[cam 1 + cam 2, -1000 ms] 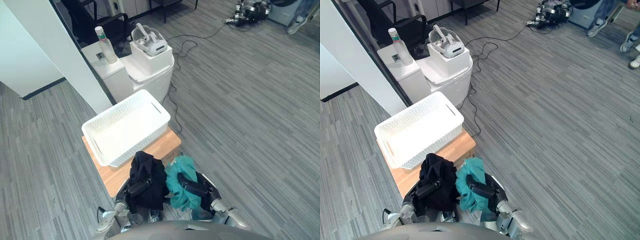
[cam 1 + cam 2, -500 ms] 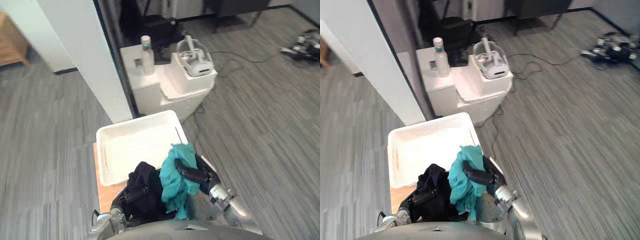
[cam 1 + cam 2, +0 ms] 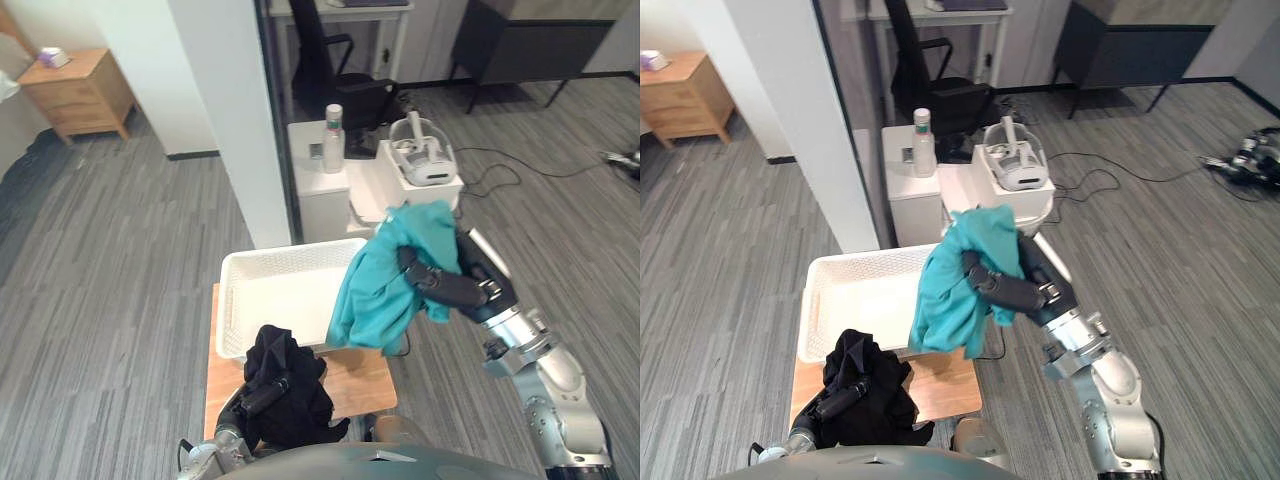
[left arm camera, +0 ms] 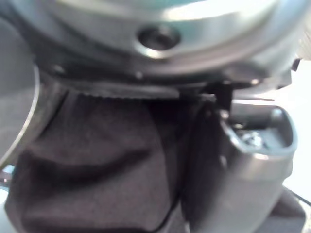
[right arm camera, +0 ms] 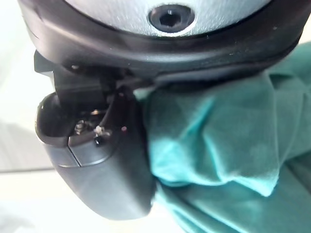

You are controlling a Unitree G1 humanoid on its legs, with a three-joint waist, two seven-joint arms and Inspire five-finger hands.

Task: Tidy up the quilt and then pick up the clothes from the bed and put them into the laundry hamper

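Note:
My right hand (image 3: 452,285) is shut on a teal garment (image 3: 385,280), held up high so the cloth hangs over the right edge of the white laundry hamper (image 3: 252,300). In the right wrist view the teal garment (image 5: 218,145) bulges against the hand (image 5: 107,160). My left hand (image 3: 268,392) is low at the near edge, shut on a black garment (image 3: 285,385) bunched above the wooden stand. The left wrist view has the black garment (image 4: 92,165) pressed against the hand (image 4: 233,160). The hamper (image 3: 845,305) looks empty inside.
The hamper sits on a low wooden stand (image 3: 345,375). Behind it stand white boxes with a bottle (image 3: 333,139) and a white headset (image 3: 428,165). A white pillar (image 3: 235,110) rises at the back left, with a wooden nightstand (image 3: 80,92) beyond. Grey plank floor lies to both sides.
The camera view has swung, so the whole scene shifted. My right hand has risen and reached forward with the teal garment, now hanging beside the hamper's right edge. The left hand stays low with the black garment.

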